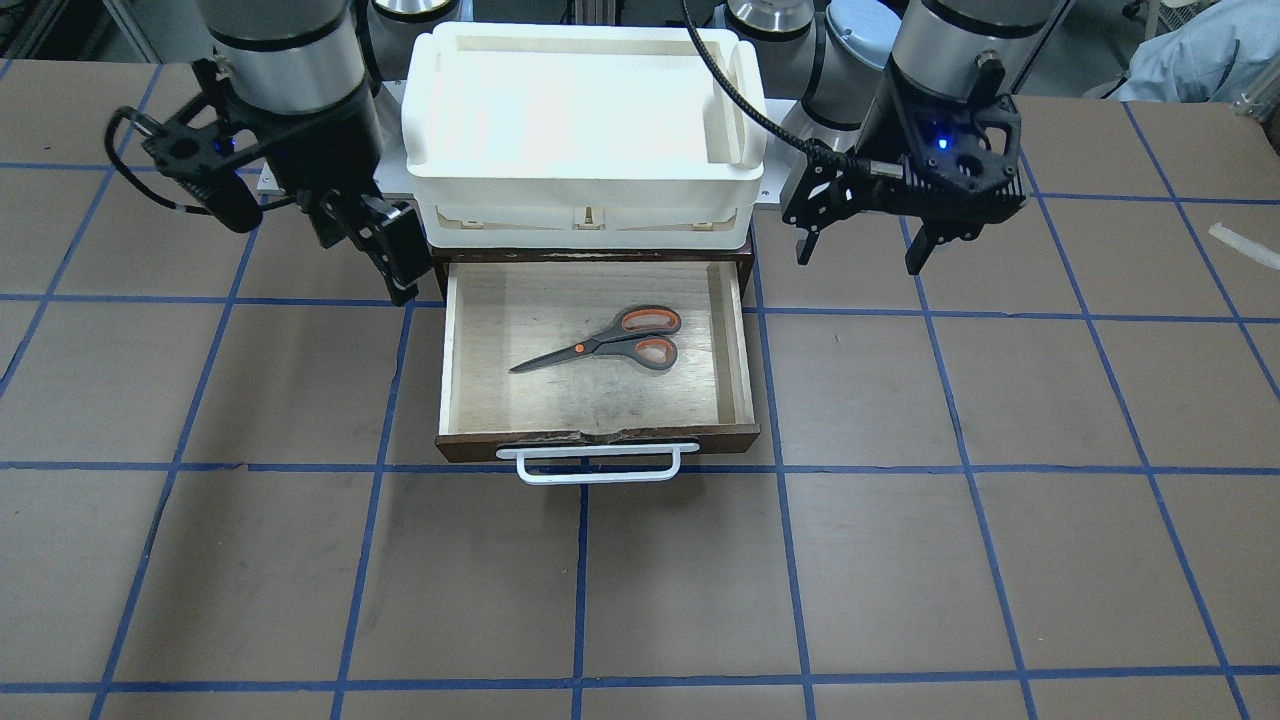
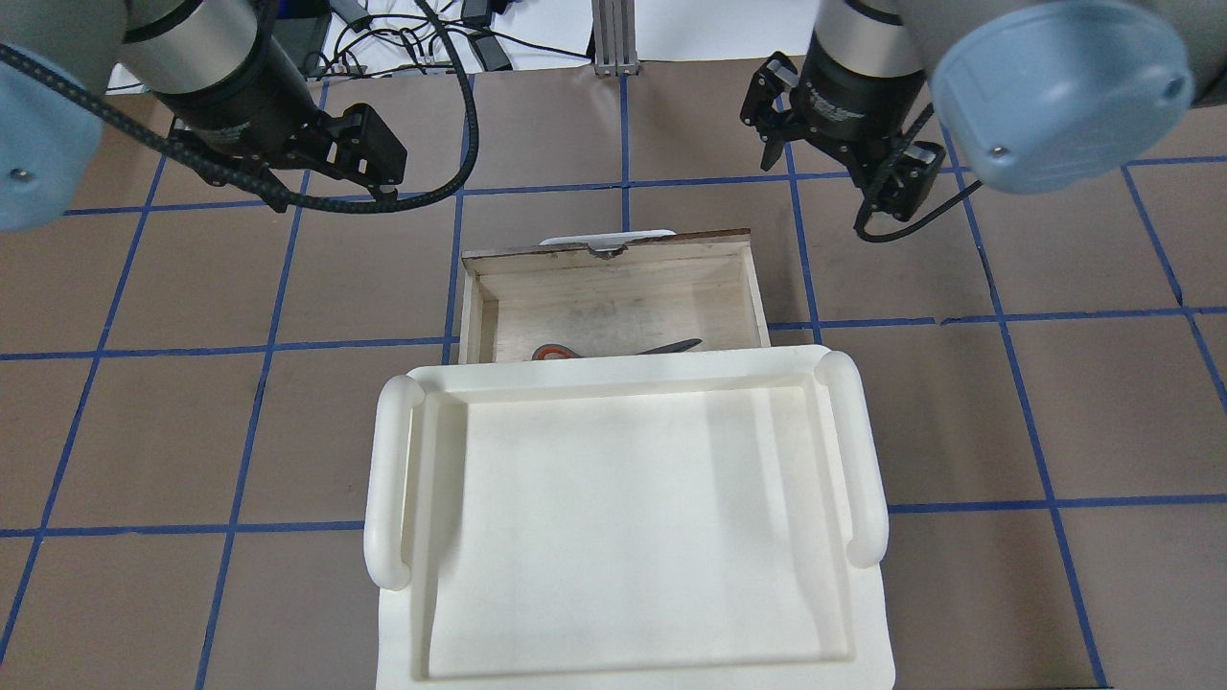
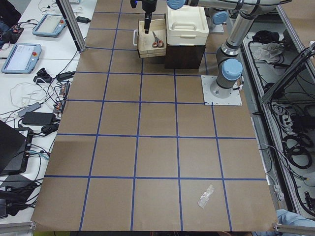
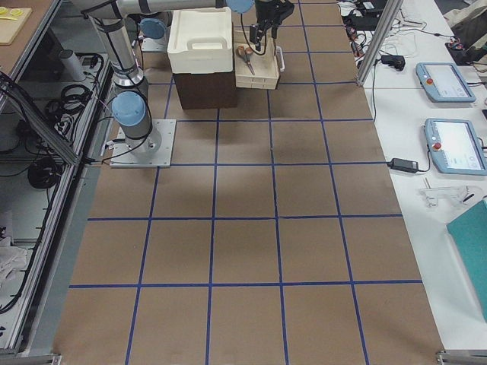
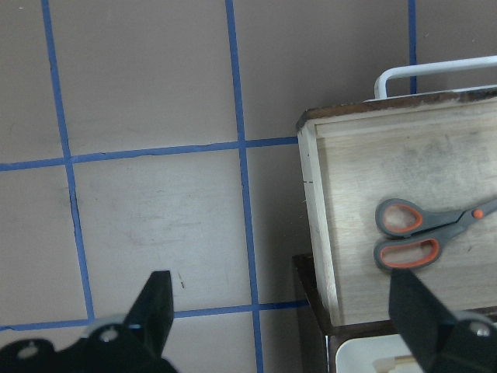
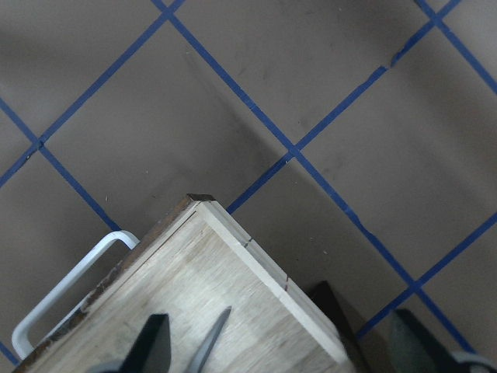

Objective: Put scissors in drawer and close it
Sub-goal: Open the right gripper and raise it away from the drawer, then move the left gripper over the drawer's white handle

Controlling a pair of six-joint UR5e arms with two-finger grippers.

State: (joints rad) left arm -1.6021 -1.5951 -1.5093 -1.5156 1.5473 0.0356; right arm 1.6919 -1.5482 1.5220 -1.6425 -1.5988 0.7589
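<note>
The scissors (image 1: 610, 345) lie flat inside the pulled-out drawer (image 1: 745, 340), blades towards the robot's right. The drawer's dark chipped front panel (image 1: 600, 440) carries a white bar handle (image 1: 598, 465). In the overhead view the scissors (image 2: 575, 352) are half hidden under the cream bin. My left gripper (image 1: 860, 262) hangs open and empty beside the drawer's left side. Its wrist view shows it (image 5: 278, 280) wide open over the table, with the scissors (image 5: 423, 233) to the right. My right gripper (image 1: 400, 280) is at the drawer's right back corner, open and empty in its wrist view (image 6: 277, 318).
A cream-white plastic bin (image 1: 580, 110) sits on top of the dark cabinet (image 3: 184, 55) that houses the drawer. A scrap of tape (image 1: 1240, 245) lies on the brown, blue-gridded table. It lies far down the table. Operator desks with tablets stand beyond the table's edge.
</note>
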